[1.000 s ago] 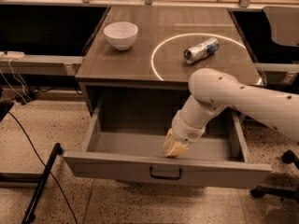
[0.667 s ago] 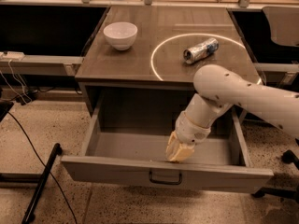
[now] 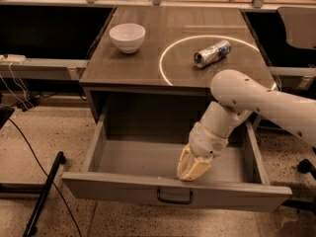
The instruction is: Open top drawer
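Note:
The top drawer (image 3: 123, 189) is pulled far out from under the brown table; its deep grey box shows inside. Its flat grey front carries a small dark centre pull handle (image 3: 175, 197). My gripper (image 3: 191, 171) hangs from the white arm that comes in from the right. It points down inside the drawer, just behind the top edge of the front panel and a little above the handle. Nothing shows between its cream fingers.
On the table top (image 3: 148, 65) stand a white bowl (image 3: 127, 37) at the back left and a can lying on its side (image 3: 212, 53) inside a white ring. A black pole (image 3: 44, 194) and cables lie on the floor at left. A chair (image 3: 298, 26) is at right.
The drawer has come out a little further toward the camera. My gripper has moved with it, staying just behind the front panel.

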